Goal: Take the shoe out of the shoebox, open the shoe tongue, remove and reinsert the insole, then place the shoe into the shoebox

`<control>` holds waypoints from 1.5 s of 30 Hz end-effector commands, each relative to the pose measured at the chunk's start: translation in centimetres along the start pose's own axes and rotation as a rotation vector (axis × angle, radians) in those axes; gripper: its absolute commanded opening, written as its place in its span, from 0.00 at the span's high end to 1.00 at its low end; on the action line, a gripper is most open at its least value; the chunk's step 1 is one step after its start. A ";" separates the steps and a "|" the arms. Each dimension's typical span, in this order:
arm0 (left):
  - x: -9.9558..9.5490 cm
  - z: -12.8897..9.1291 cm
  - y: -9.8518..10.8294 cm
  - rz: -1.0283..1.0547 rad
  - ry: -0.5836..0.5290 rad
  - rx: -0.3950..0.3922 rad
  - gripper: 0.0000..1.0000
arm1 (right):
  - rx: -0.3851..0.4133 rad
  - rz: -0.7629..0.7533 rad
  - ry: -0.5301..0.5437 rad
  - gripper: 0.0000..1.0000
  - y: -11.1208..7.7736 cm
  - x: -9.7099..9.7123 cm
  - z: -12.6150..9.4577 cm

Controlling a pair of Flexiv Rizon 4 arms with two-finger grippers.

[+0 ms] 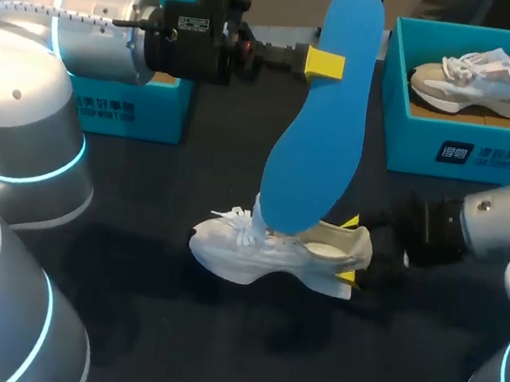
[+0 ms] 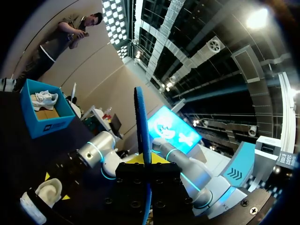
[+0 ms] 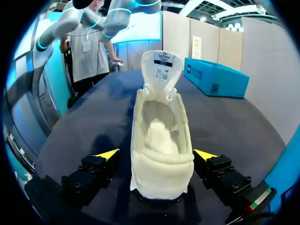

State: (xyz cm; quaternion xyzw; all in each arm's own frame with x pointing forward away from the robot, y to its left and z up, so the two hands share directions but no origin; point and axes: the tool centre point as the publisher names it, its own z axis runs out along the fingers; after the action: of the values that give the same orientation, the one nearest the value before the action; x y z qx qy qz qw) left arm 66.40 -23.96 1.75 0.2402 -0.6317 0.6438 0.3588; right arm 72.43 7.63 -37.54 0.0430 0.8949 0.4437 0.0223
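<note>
While clamped upright in the left gripper (image 1: 324,64), blue insole (image 1: 319,133): out of white shoe (image 1: 275,252). Shoe: on table (image 1: 167,332), heel between right gripper's (image 3: 157,154) spread, non-gripping fingers. Step judged: reinsertion, which calls for toe-first alignment into the opening.

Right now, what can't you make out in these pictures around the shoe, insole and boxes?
Inside of the left shoebox: head view, the left arm covers it.
Forefoot inside the shoe: head view, the insole hangs in front.
Far finger of the left gripper: head view, behind the insole.
Toe of the shoe: right wrist view, the raised tongue blocks it.
</note>
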 end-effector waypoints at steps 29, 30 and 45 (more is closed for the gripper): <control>0.0 0.0 0.1 0.000 -0.001 0.000 1.00 | 0.597 0.106 -0.095 0.00 7.0 0.4 -3.0; 0.0 0.0 0.1 0.000 -0.001 0.000 1.00 | 0.609 0.105 -0.098 0.00 7.2 0.4 -3.0; 0.0 0.0 0.1 0.000 -0.001 0.000 1.00 | 0.726 0.108 -0.118 0.00 7.8 0.2 -3.0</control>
State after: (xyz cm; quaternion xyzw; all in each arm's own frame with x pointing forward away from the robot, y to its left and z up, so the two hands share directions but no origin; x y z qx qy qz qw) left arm 66.38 -23.97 1.73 0.2402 -0.6318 0.6439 0.3586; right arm 72.28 9.60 -29.55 0.1173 0.9766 0.1753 0.0427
